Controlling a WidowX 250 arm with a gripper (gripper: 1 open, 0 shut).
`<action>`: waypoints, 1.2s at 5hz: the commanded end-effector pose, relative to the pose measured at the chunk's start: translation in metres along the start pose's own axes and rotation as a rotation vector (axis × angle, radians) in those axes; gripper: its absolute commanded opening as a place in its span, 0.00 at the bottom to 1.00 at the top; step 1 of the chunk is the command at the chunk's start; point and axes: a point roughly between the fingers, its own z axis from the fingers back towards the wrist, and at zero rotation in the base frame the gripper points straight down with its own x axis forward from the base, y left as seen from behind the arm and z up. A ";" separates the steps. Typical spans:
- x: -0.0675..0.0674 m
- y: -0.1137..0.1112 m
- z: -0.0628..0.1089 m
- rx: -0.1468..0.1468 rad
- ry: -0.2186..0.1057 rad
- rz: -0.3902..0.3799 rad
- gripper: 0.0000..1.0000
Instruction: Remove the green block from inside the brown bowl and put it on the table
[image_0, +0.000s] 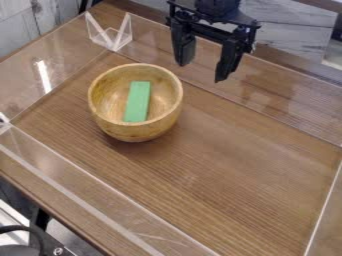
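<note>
Brown wood grain with darker streaks covers the tabletop (227, 170), and low clear plastic walls (114, 33) edge it; on it sits the brown bowl (104, 122), with the green block (138, 101) lying inside. Above and to the bowl's right in the view, the black gripper (207, 66) hangs with its fingers spread wide and nothing between them. The block looks like a light thing, probably wood or hard plastic, stiff enough that a firm squeeze should not mark it. Its flat faces may be a little slick, so a shallow pinch could let it slide or swivel. The better hold is likely across its narrow width, near the middle of its length, with the fingertips coming straight down inside the rim; gripping it end to end would leave little room against the curved wall. It is a plain, even bright green, a slim rectangular bar with straight edges, its length running up and down the view, and it stands out sharply against the pale tan wood of the bowl.
</note>
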 end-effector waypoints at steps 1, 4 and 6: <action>-0.001 0.002 -0.005 0.004 0.012 -0.041 1.00; -0.016 0.071 0.000 0.023 -0.032 0.029 1.00; -0.014 0.073 -0.013 0.025 -0.019 0.088 1.00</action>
